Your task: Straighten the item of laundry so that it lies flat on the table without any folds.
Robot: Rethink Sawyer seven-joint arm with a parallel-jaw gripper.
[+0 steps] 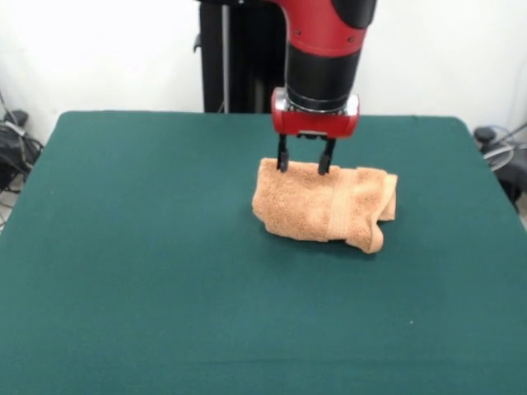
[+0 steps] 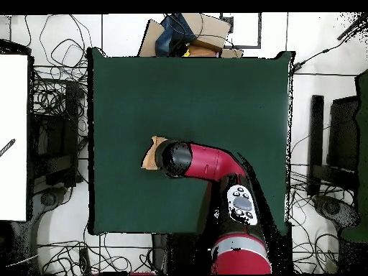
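- Across the left half of the front view there is only bare green counter (image 1: 123, 271); nothing there needs handling.
- Just right of centre, slightly above the middle of the frame, lies the towel (image 1: 325, 206), bunched into a thick folded bundle rather than spread out. A woven band runs down its face, and a doubled-over flap hangs at its lower right corner.
- Directly above the bundle's left part the gripper (image 1: 305, 163) hangs from the red and black arm. Its two dark fingers (image 1: 282, 158) stand spread apart, tips at the towel's far top edge; I cannot tell whether they touch the cloth or merely sit just behind it. Nothing is pinched between them.
- In the overhead view the arm covers most of the towel (image 2: 151, 153), leaving only a tan corner showing at centre left of the counter (image 2: 215, 86).
- Judged from this, the step in hand is the approach for a grasp: the cloth is not yet unfolded at all.
- The next move likely calls for closing on a single top layer at that edge, then lifting and drawing it away so the fold opens.
- Catching several layers together would probably drag the whole bundle instead of unfolding it.
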